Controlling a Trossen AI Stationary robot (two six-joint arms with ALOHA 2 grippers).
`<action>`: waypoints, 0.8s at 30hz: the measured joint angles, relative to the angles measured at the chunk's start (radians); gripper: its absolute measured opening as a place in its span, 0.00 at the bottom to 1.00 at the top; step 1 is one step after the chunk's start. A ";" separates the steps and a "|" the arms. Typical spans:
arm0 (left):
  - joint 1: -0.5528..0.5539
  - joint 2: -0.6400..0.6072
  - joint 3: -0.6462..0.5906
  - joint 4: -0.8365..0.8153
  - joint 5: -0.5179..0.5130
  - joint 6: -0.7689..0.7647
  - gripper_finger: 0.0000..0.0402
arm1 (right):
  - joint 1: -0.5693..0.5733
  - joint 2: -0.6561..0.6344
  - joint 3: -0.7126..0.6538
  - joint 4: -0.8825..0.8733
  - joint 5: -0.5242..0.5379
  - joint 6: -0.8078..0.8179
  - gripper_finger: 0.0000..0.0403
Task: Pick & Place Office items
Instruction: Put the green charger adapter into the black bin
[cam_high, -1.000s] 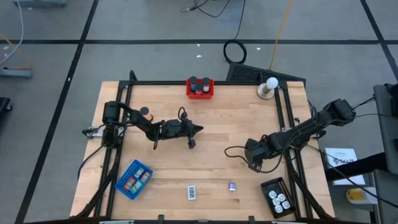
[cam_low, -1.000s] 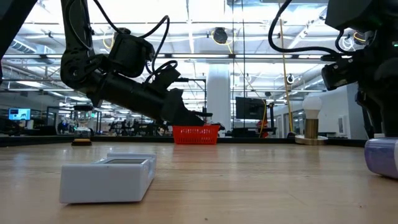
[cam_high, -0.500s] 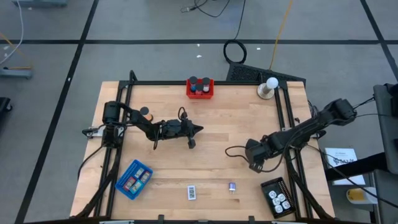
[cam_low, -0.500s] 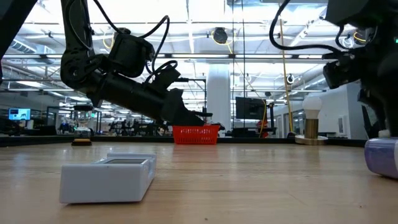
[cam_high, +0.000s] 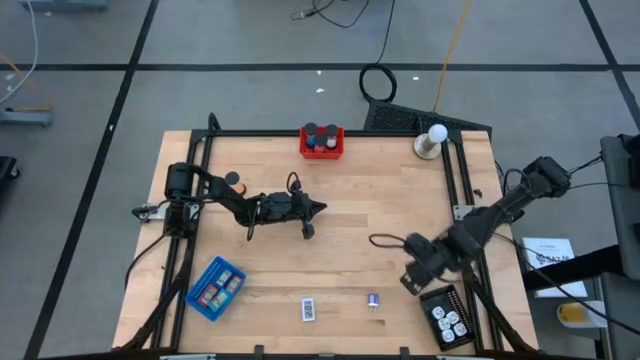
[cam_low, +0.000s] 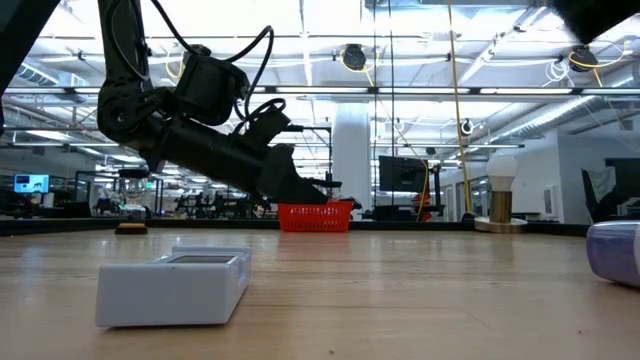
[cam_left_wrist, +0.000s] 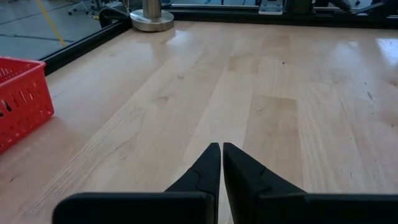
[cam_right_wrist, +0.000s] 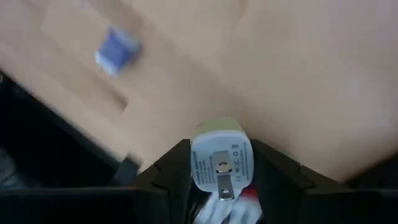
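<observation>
My right gripper (cam_high: 411, 282) is shut on a white plug-like block (cam_right_wrist: 219, 163), just off the far left corner of the black tray (cam_high: 445, 315), which holds white pieces. A small blue-purple bit (cam_high: 373, 299) and a white-labelled rectangle (cam_high: 308, 309) lie flat on the table near its front edge. They also show in the low view, the bit (cam_low: 615, 250) and the rectangle (cam_low: 175, 285). My left gripper (cam_high: 318, 208) is shut and empty, held above the middle of the table, and shows in its wrist view (cam_left_wrist: 221, 149). My right gripper pinches the white block by its two opposite sides (cam_right_wrist: 198, 167) between its two fingers (cam_right_wrist: 273, 169). The fingers slant down toward the table. The block's face with a metal tab and small print looks back at the wrist camera. The block is clear of the table.
A red tray (cam_high: 322, 141) with black cylinders stands at the far edge. A blue tray (cam_high: 215, 288) with several pieces lies at the near left. A white ball on a round stand (cam_high: 431, 141) is at the far right. Black frame rails run along both table sides.
My right gripper has gone toward the table's near edge and the black tray, carrying the white block, and has left the low view. The left arm has kept still.
</observation>
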 joint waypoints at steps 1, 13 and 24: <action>0.000 0.000 0.000 -0.001 0.000 0.000 0.06 | 0.034 0.008 0.007 0.000 -0.016 0.065 0.34; 0.000 0.000 0.000 -0.004 0.001 -0.001 0.06 | 0.347 0.099 0.002 -0.057 -0.064 0.525 0.34; 0.000 0.000 0.000 0.013 0.000 0.004 0.06 | 0.373 0.158 -0.081 0.029 -0.036 0.517 0.34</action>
